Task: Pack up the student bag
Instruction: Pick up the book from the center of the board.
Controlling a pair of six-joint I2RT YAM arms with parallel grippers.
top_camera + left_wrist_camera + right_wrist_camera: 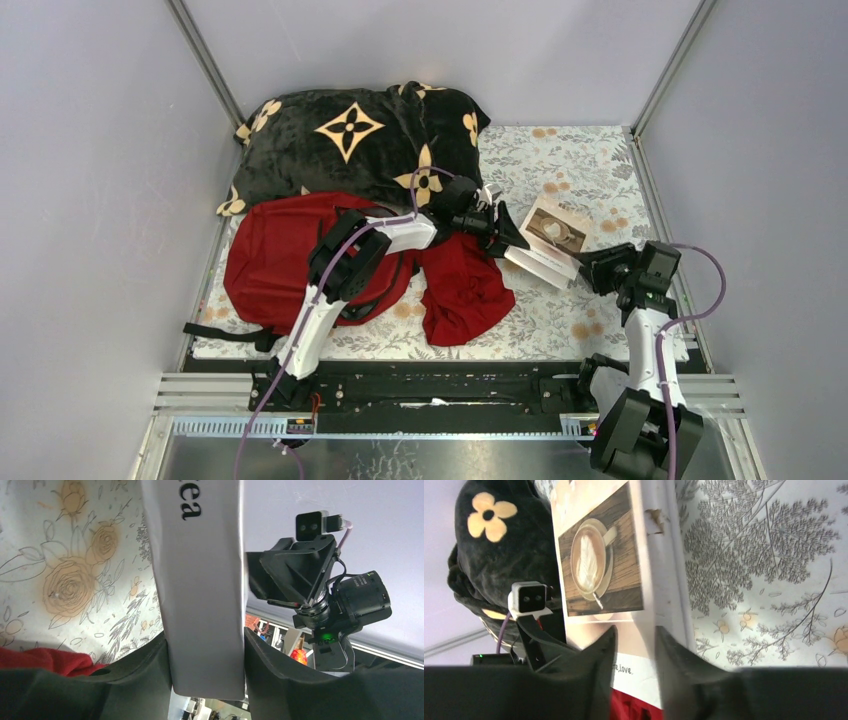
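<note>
Black plush blanket point(340, 140) with tan flower motifs, bunched at far left of the tabletop. Dark-red cloth point(465, 290) crumpled near front middle, lying on the floral-print cover point(600, 170). White box point(550, 240) right of centre, near the cloth's far edge. Its top face pictures a latte on dark wood; side panel has black lettering, partly cut off. Grey walls point(90, 200) around.

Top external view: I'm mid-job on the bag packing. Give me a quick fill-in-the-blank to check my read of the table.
1. The white box carries a photo of a cup of ____.
2. The student bag, lying to the left of the box, is ____ in colour.
3. The black blanket behind the bag has tan ____ motifs.

Missing words: coffee; red; flower.
</note>
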